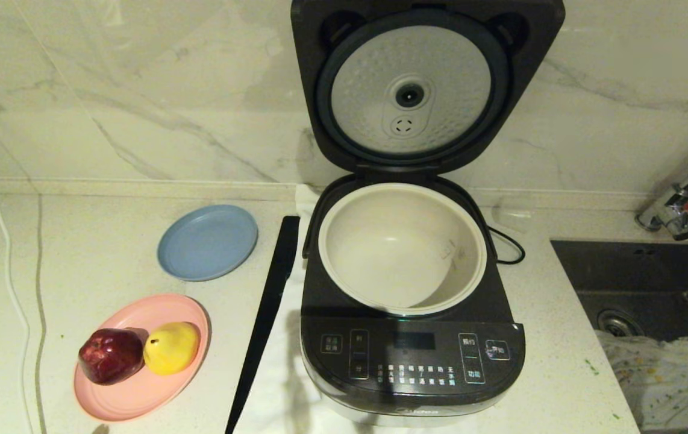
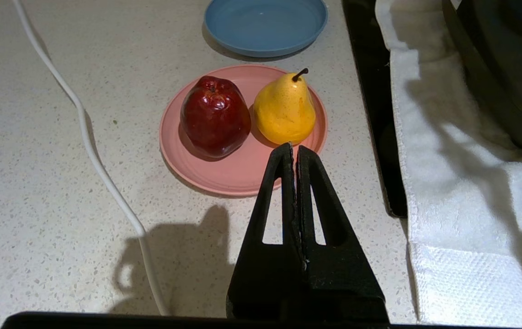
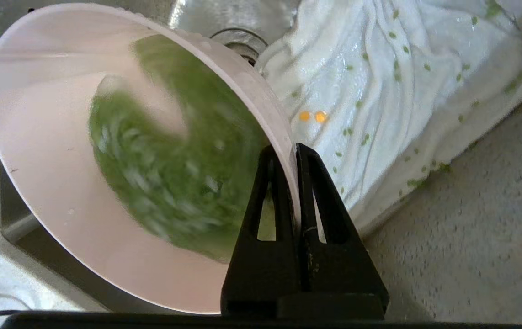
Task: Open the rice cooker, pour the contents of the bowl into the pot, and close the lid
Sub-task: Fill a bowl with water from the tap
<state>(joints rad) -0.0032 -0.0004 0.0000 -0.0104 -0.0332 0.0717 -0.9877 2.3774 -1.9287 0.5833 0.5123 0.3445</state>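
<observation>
The dark grey rice cooker stands in the middle of the counter with its lid swung upright, the silver dimpled disc facing me. Its cream-white pot holds nothing. In the right wrist view my right gripper is shut on the rim of the pale pink bowl, which carries the green and white contents above the sink's edge; bowl and gripper are out of the head view. My left gripper is shut on nothing, hovering near the pink plate.
A red apple and a yellow pear lie on the pink plate. A blue plate sits behind it. A black strip lies left of the cooker. The sink holds a speckled white cloth; a white cable runs along the left.
</observation>
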